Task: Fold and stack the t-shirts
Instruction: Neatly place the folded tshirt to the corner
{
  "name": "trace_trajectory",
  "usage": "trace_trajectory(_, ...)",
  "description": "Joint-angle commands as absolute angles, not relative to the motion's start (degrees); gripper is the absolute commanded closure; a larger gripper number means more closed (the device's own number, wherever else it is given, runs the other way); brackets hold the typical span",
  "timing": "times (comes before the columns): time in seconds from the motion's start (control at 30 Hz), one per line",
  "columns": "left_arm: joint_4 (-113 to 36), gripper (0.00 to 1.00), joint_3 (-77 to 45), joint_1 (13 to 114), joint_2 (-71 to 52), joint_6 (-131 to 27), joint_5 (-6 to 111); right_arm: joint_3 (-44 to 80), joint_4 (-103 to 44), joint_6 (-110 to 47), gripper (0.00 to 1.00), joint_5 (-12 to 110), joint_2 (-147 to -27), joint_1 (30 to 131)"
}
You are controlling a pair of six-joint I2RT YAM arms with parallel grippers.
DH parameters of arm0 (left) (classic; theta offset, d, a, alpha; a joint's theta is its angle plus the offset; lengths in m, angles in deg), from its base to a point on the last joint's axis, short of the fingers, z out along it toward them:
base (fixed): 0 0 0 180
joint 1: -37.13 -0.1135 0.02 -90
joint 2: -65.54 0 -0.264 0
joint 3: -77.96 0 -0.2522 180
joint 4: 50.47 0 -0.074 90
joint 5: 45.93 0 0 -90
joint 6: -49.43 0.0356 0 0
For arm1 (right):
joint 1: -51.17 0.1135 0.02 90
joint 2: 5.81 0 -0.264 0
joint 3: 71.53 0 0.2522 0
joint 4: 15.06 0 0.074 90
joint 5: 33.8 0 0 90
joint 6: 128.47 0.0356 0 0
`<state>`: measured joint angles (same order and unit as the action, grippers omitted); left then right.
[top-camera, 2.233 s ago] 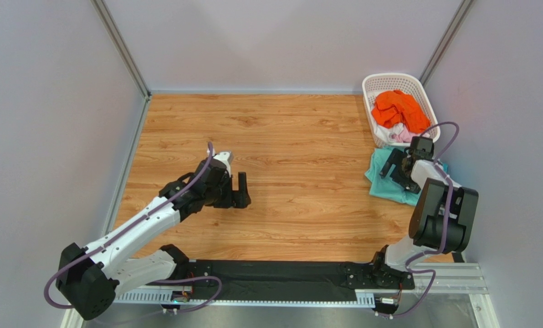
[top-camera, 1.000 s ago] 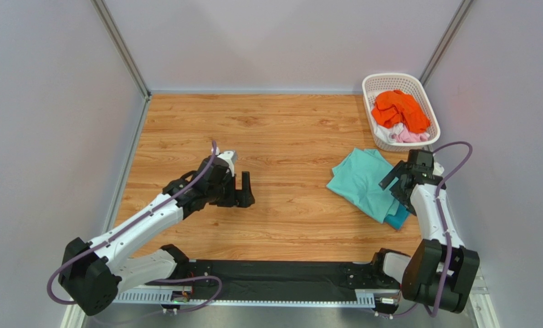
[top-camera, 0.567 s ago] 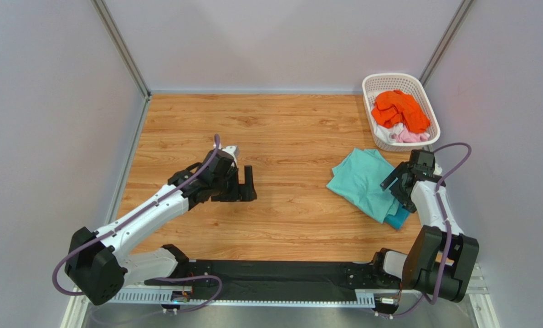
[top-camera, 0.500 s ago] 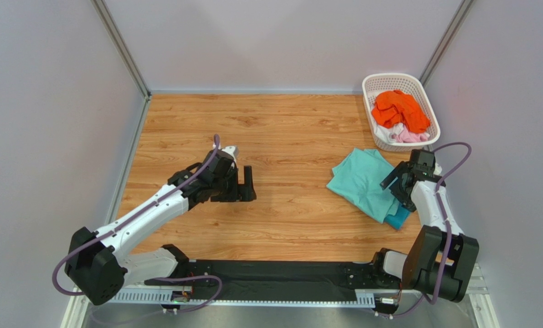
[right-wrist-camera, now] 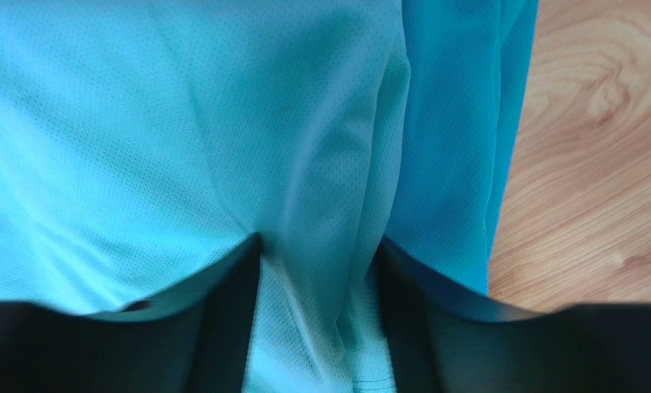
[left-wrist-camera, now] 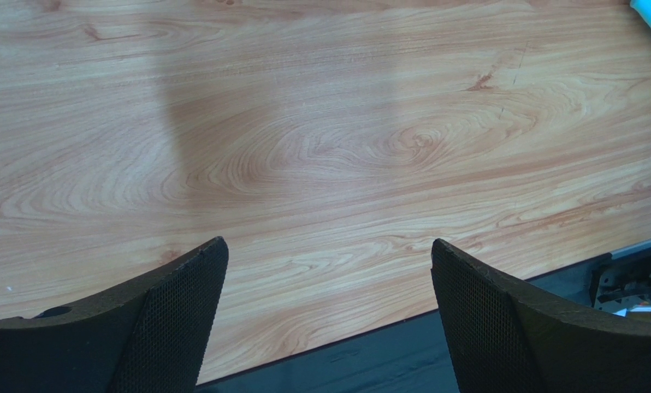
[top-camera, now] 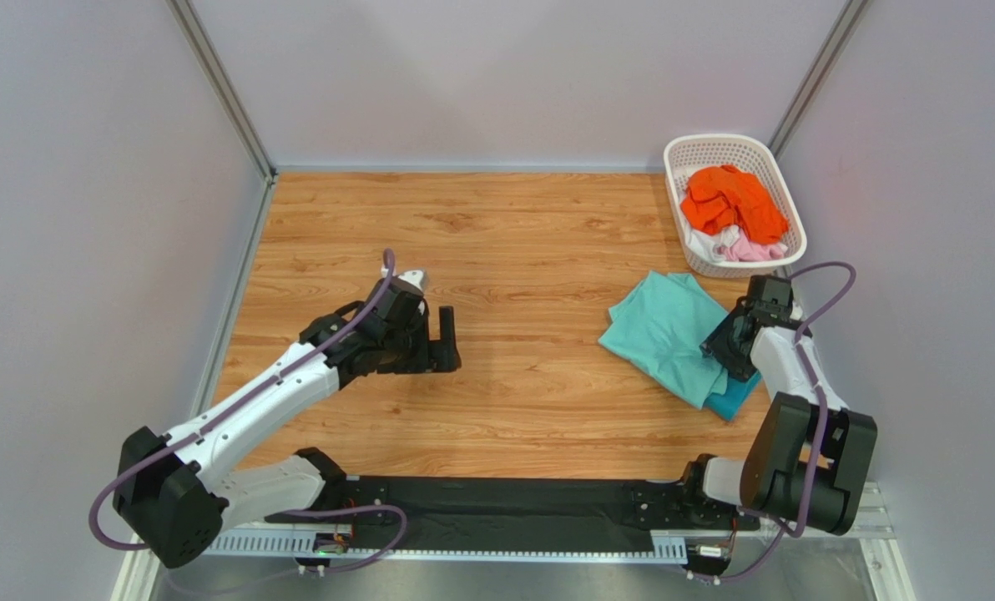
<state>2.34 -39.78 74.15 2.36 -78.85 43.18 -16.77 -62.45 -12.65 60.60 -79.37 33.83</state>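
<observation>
Right wrist: right gripper (right-wrist-camera: 316, 250), jaws half open and closing on a raised fold of the mint green t-shirt (right-wrist-camera: 140, 123). The darker teal blue t-shirt (right-wrist-camera: 456, 123) lies just beside the fold at 2 o'clock and does not appear to be between the jaws. Step judged: drawing the mint tee off the teal one so it can be spread. Recommended: lift only enough to free the upper layer, confirm the teal layer stays down, then drag low toward open wood so the cloth does not bunch. Left wrist: left gripper (left-wrist-camera: 327, 254), fingers (left-wrist-camera: 169, 327) spread wide with nothing between them, bare grain below. Recommended: bring it across to take an opposite edge of the mint tee before flattening. Top external: mint tee crumpled at 3 o'clock on the table (top-camera: 515, 226), with the teal tee showing under its 5 o'clock edge. The left gripper is near centre, well apart from all cloth. White lattice basket (top-camera: 720, 142) at 1 o'clock holds an orange t-shirt (top-camera: 731, 198) over pink and white cloth. Surface: smooth wood-grain laminate, probably low drag. Room: plain grey walls (top-camera: 503, 75) on three sides.
</observation>
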Motion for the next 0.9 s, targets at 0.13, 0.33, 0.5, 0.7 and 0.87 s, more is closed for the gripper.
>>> trace_trajectory(0.13, 4.7, 0.0, -37.0, 74.0, 5.5, -78.0, 39.4, -16.7, -60.2, -14.1, 0.9, 59.7, -78.1, 33.4)
trace_trajectory(0.33, 5.4, 0.0, -37.2, 74.0, 7.8, -77.7, 38.0, -15.1, -60.1, -15.0, 1.0, 51.2, -73.1, 33.4)
trace_trajectory(0.5, 6.0, 0.0, -37.2, 73.9, 9.6, -77.0, 36.6, -13.1, -61.6, -14.5, 1.0, 48.0, -68.7, 33.6)
trace_trajectory(0.7, 6.2, 0.0, -37.4, 74.0, 11.7, -76.8, 35.2, -9.6, -63.3, -13.2, 1.0, 44.3, -63.9, 34.2)
trace_trajectory(0.87, 5.6, 0.0, -37.6, 74.0, 12.5, -76.2, 34.1, -6.0, -63.5, -12.4, 1.0, 42.3, -62.3, 35.5)
